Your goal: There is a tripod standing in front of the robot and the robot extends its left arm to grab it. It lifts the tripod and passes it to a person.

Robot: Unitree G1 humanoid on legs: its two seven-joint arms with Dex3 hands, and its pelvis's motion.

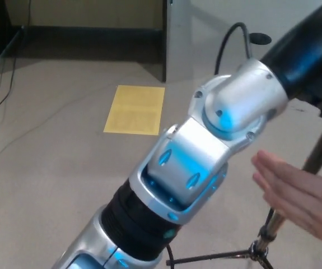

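Observation:
The black tripod (318, 153) leans at the right edge of the head view, its pole running down to spread legs (222, 258) at the bottom. My left arm reaches up and to the right across the picture. My black left hand (304, 49) meets the tripod's head at the top right and is shut on it, with the fingers mostly cut off by the frame. A person's open hand (302, 196) is held out flat across the front of the pole, close to it.
A yellow sheet (135, 109) lies on the beige carpet behind my arm. A white panel (194, 33) stands at the back, with a dark disc (260, 38) on the floor beside it. Cables (4, 84) trail along the left.

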